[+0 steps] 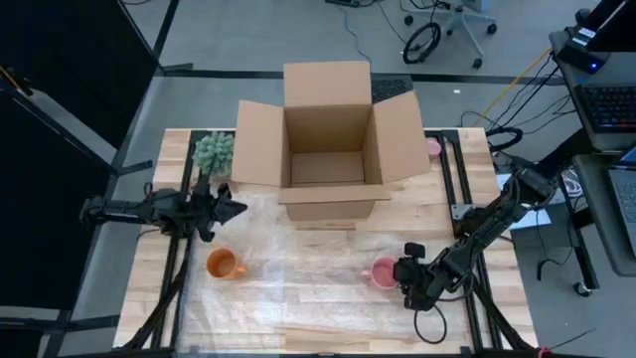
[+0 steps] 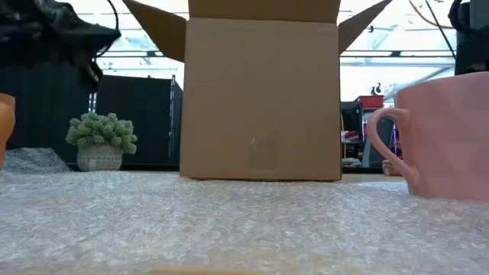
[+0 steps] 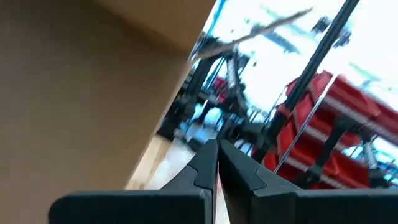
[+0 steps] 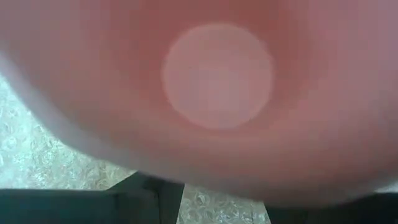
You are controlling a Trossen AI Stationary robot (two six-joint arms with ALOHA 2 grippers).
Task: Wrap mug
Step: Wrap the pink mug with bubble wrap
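Two mugs are sitting on the bubble wrap (image 1: 298,288) that is covering the counter (image 1: 169,149): a pink mug (image 1: 382,272) toward the right side and an orange mug (image 1: 221,264) toward the left, both upright with their mouths facing up. The right gripper (image 1: 405,275) is lying low at the pink mug's right flank, touching it or just beside it, so the mug is lying straight ahead of the jaws; the right wrist view is filling with the mug's pink bowl and round bottom, looking down into it at very close range. Whether those jaws are closing on the rim or merely standing at it I cannot tell. In the low view the pink mug's handle is sticking out to the left side, away from the right arm, and its long axis is standing vertical. The left gripper (image 1: 231,210) is hovering above the sheet, near the cardboard box (image 1: 328,139) and well apart from the pink mug, with its jaws pressed together and holding nothing. The right arm is plainly the nearer one, so the pink mug looks like the piece being handled. A small potted plant (image 1: 213,151) is standing at the counter's far left, clear of the work.
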